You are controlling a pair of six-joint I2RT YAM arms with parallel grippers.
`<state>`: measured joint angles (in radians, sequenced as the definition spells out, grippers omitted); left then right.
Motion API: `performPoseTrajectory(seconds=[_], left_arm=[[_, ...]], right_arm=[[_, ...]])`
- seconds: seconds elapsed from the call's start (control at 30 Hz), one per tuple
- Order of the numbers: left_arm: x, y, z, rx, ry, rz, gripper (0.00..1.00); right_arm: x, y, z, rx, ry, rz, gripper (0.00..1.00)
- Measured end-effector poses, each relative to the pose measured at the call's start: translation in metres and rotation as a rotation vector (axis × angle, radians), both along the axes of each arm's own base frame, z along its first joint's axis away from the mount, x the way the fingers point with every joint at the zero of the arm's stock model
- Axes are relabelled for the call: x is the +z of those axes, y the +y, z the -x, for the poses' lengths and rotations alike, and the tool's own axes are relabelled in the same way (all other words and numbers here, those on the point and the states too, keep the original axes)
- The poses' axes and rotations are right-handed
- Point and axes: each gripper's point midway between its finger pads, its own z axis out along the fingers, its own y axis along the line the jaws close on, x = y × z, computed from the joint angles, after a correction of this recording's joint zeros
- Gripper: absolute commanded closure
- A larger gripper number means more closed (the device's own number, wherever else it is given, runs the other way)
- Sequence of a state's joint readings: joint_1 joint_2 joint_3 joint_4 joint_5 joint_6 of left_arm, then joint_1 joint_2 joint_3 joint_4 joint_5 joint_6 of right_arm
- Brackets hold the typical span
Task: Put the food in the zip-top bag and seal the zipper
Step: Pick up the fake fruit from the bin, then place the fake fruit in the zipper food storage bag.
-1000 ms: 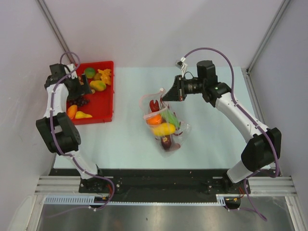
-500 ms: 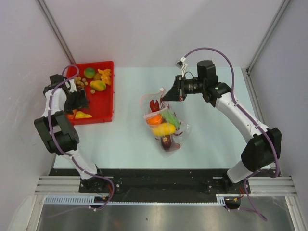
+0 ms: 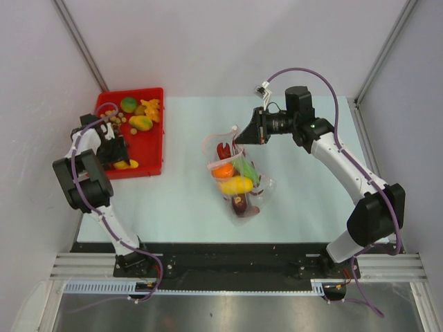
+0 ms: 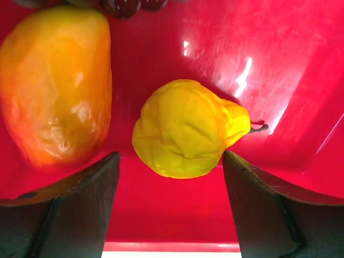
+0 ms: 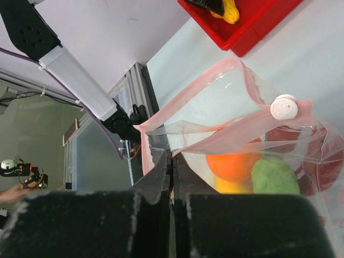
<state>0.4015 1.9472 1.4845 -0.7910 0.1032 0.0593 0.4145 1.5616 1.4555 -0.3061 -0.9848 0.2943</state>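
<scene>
Left claw (image 4: 171, 161) has come down from the upper part of the red tray (image 3: 161, 131) to its lower end over the last second; right arm and bag unchanged.

Food: yellow pear (image 4: 188, 129) lies on the tray floor, centred between the left claw's fingers (image 4: 80, 209), which are spread wide and clear of it; larger orange fruit (image 4: 54, 86) just beside it at frame left; more pieces at the tray's upper end in the top view.

Several pieces (orange, yellow, green, dark red) already sit inside the zip-top bag (image 3: 261, 188), which lies at centre of the bench (image 3: 180, 200), mouth toward the upper frame; zipper (image 5: 188, 94) open; white slider (image 5: 284, 106) on the strip.

Right claw (image 5: 172, 158) pressed together, pinching the bag's mouth edge and holding it lifted.

Judgement: the shift marks the pear as the next pick; loading part done, sealing not yet begun; risks: glossy pear slipping, or a finger catching the orange neighbour.
</scene>
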Motion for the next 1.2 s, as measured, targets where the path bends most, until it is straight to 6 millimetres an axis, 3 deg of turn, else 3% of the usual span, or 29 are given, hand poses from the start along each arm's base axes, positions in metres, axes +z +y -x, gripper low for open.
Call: performPoseTrajectory(seconds=[0.23,0.47,0.6,0.7,0.77,0.87,0.93,1.07,1.13,1.2], left_arm=[[-0.004,-0.003,-0.019,-0.014,-0.018,-0.011,0.18],[-0.009,-0.009,-0.029,-0.035,-0.022,0.001,0.44],[-0.004,-0.010,-0.033,-0.044,-0.042,0.008,0.52],[0.013,-0.015,-0.035,-0.054,-0.083,0.022,0.54],[0.032,-0.020,-0.038,-0.068,-0.132,0.031,0.55],[0.085,-0.037,-0.049,-0.119,-0.265,0.053,0.54],[0.132,-0.062,-0.056,-0.191,-0.389,0.072,0.53],[0.223,-0.145,-0.053,-0.426,-0.620,0.108,0.51],[0.263,-0.200,-0.038,-0.588,-0.726,0.126,0.50],[0.290,-0.251,-0.015,-0.742,-0.799,0.157,0.50]], right_arm=[[0.000,0.000,0.000,-0.001,0.003,0.000,1.00],[0.000,0.000,0.000,-0.003,0.010,-0.002,1.00],[0.000,0.000,0.000,-0.003,0.011,-0.001,1.00],[0.000,0.000,0.000,-0.004,0.010,-0.002,1.00],[0.000,0.000,0.000,-0.003,0.009,-0.002,1.00],[0.000,0.001,0.000,-0.002,0.009,-0.002,1.00],[0.000,0.001,0.000,-0.002,0.009,-0.003,1.00],[0.000,0.001,0.000,0.000,0.009,-0.003,1.00],[0.000,0.002,0.001,0.003,0.008,-0.003,1.00],[0.000,0.003,0.002,0.005,0.008,-0.003,1.00]])
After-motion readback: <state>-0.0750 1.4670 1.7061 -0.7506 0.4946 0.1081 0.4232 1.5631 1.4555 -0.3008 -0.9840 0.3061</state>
